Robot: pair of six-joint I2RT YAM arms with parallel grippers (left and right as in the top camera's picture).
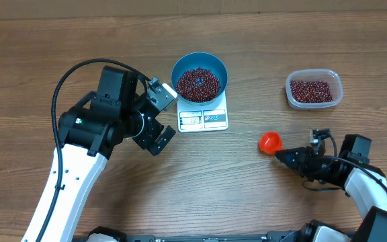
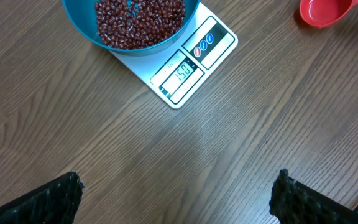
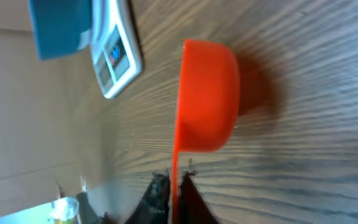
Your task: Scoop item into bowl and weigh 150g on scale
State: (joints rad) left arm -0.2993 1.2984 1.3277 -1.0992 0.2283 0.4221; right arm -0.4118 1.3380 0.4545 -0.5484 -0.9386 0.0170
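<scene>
The blue bowl (image 1: 199, 81) stands on the white scale (image 1: 203, 119), filled with dark red-brown beans (image 1: 197, 83). In the left wrist view the bowl (image 2: 86, 31) and its beans (image 2: 138, 18) show at the top, and the display on the scale (image 2: 191, 68) reads 150. My left gripper (image 1: 168, 114) hangs open just left of the scale, with bare wood between its fingers (image 2: 48, 202). My right gripper (image 1: 281, 156) is shut on the thin handle of a red scoop (image 1: 270, 142), whose cup (image 3: 207, 93) is held upright just above the table and looks empty.
A clear plastic tub (image 1: 314, 89) with more beans sits at the back right. The left arm's black cable loops over the table's left half. The right arm's body lies along the front right edge.
</scene>
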